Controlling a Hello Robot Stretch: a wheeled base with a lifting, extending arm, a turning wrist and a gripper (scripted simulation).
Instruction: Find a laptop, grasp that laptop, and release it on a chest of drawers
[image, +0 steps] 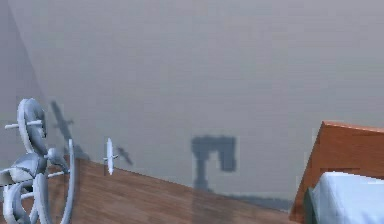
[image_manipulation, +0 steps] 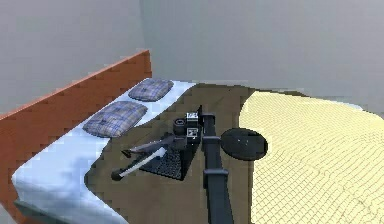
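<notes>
Starting at the arm side view's left, a headboard (image_manipulation: 70, 95) and two pillows (image_manipulation: 115, 117) are seen; at centre the gripper (image_manipulation: 120, 165) is shown at a dark laptop (image_manipulation: 172, 165) laid on the brown blanket (image_manipulation: 215, 105). Whether anything is held cannot be told.

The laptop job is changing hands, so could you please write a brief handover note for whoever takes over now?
Gripper: reaching across the bed, at the dark laptop; I cannot tell whether it holds anything.
Laptop: on the brown blanket, beside two pillows.
Done: laptop found and the arm brought to it.
Left: confirm the grasp, find a chest of drawers, release the laptop there.
</notes>
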